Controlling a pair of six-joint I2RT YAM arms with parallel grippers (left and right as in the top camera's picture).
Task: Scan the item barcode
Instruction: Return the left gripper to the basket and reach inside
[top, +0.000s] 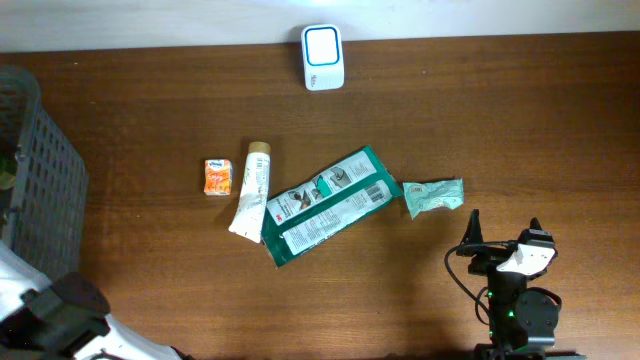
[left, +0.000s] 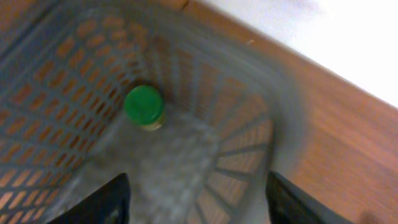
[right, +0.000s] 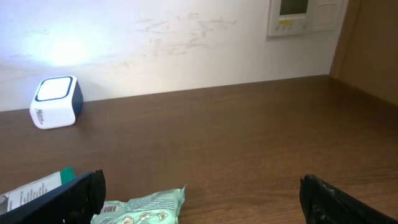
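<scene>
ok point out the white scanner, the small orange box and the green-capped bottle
white scanner (top: 323, 57): overhead, its top face
small orange box (top: 218, 177): overhead, middle of its top
green-capped bottle (left: 144, 104): left wrist, on the cap

Dark brown wood table (top: 500, 120) w/ white wall (right: 186, 50) behind, bright patch at its left. Wall panel (right: 305, 15) top right, beside brown wood surface (right: 373, 43).

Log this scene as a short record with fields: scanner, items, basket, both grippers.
scanner: white and blue, far edge, untouched
items: orange carton, cream tube, long green packet, small green packet, clustered centre
basket: grey, at the left, holds a green-lidded jar
left gripper: open, above the basket
right gripper: open, empty, near the small green packet
</scene>
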